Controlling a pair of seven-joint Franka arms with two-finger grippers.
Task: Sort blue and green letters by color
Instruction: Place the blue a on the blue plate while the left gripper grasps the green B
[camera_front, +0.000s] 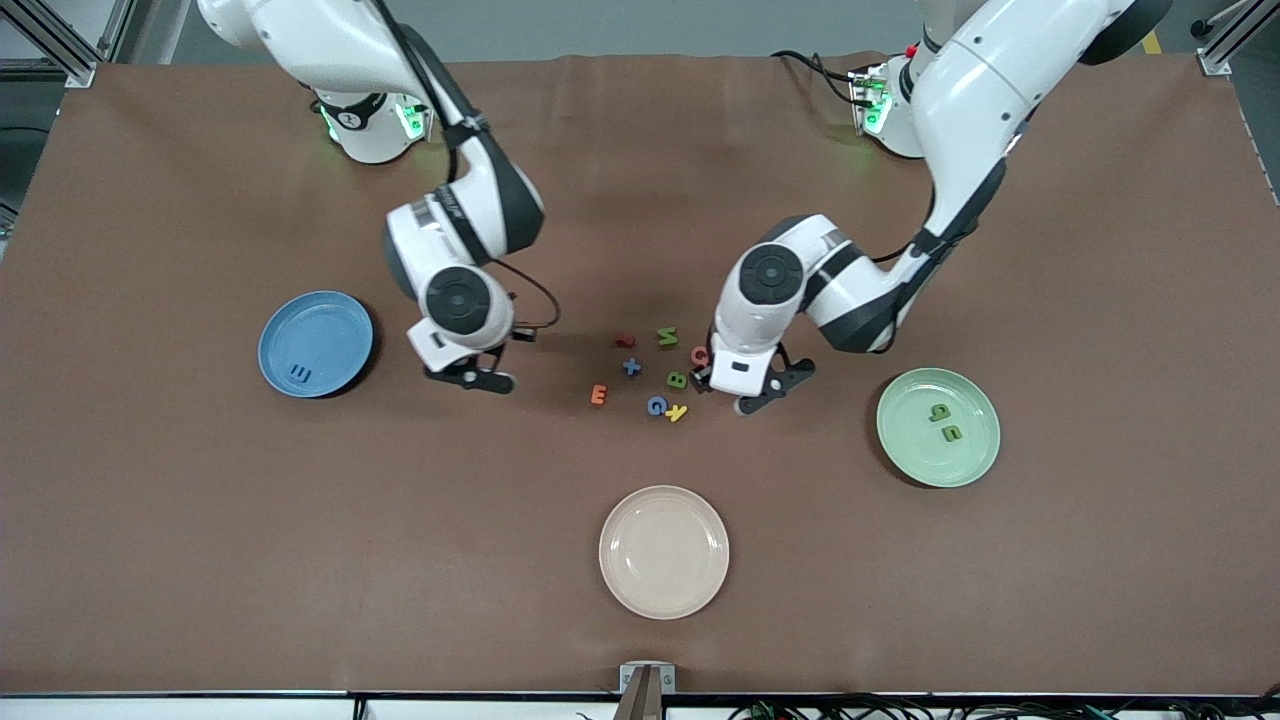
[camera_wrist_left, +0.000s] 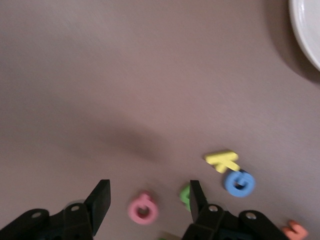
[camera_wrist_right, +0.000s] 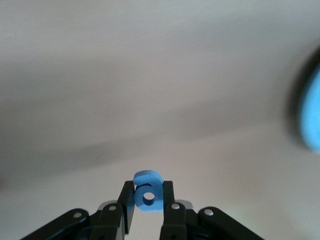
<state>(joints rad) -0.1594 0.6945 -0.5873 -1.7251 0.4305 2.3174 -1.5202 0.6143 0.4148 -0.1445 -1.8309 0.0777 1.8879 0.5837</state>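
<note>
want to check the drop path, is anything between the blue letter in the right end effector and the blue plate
Nothing visible. The right end effector grips a blue letter over bare table beside the blue plate, which holds only a blue E.

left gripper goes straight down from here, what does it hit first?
Probably the pink letter, lying on the table between the open left gripper fingers; a green letter sits against one finger. Depth unclear.

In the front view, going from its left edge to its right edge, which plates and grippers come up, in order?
Blue plate → right gripper holding a blue letter → cream plate → left gripper, open over the letters → green plate.
</note>
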